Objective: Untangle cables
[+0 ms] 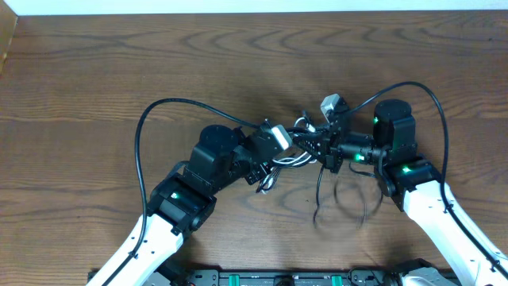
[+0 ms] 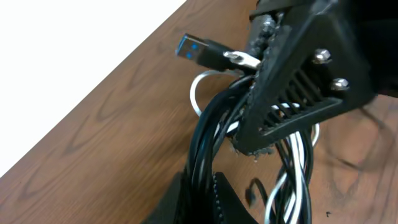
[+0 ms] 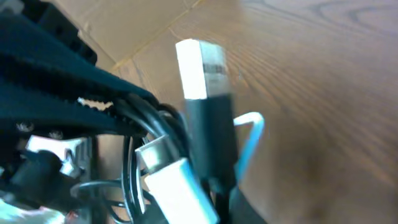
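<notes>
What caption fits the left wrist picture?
Right gripper holds cables beside a blue-tipped USB plug; left gripper pinches the cable bundle.

Can't separate single cords in the cables [image 1: 295,159] overhead: too small, knot buried between left gripper [image 1: 287,145] and right gripper [image 1: 323,149]. Both jaw gaps are narrow. Smeared loose loops near the right arm [image 1: 429,191]. Cropped at near edge in both wrist views. Badly blurred on black plug [image 3: 208,124] and white plug [image 3: 180,186].

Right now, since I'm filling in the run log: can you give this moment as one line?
left end effector: shut on cables | right end effector: shut on cables | cables: tangled, black and white
</notes>
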Robot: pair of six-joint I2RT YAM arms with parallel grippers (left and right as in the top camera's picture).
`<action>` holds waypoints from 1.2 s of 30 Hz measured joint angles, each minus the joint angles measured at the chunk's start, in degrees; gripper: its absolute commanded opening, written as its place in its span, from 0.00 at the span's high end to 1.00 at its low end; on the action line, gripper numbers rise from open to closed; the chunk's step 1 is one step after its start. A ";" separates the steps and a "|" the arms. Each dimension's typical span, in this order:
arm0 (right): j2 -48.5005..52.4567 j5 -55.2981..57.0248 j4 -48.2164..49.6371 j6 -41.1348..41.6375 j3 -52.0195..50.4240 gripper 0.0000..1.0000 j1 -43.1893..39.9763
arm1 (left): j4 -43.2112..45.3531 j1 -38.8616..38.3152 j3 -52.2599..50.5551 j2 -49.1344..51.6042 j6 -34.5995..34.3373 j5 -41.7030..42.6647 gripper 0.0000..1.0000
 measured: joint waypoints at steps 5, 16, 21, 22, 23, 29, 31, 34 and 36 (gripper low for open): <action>0.00 -0.09 0.02 0.48 0.00 0.99 0.22 | 0.07 0.07 0.00 0.00 0.00 0.00 0.92; 0.00 -0.79 -0.83 1.36 0.00 0.99 -0.24 | 0.74 0.04 0.00 0.00 0.00 0.61 0.92; 0.00 -0.72 0.85 5.20 0.00 0.99 -0.94 | 1.49 0.04 0.00 0.00 -0.48 0.83 0.49; 0.00 -0.09 1.27 6.58 0.00 0.99 -1.57 | 1.46 0.04 0.00 -0.02 -0.79 1.05 0.28; 0.00 0.31 1.57 8.02 0.00 0.99 -2.29 | 1.44 0.00 0.00 -0.02 -0.74 1.20 0.12; 0.00 0.79 1.49 13.77 0.00 0.99 -7.37 | 1.38 0.00 0.00 -0.02 -0.85 2.14 0.09; 0.00 -0.17 1.49 14.49 0.00 0.99 -8.55 | 1.36 0.00 0.00 -0.02 -0.85 2.14 0.09; 0.00 -1.40 1.42 14.97 0.00 0.99 -9.86 | 1.66 0.02 0.00 -0.02 -1.90 2.03 0.09; 0.00 -2.75 1.49 14.64 0.00 0.99 -10.58 | 1.90 0.24 0.00 -0.02 -4.50 0.37 0.09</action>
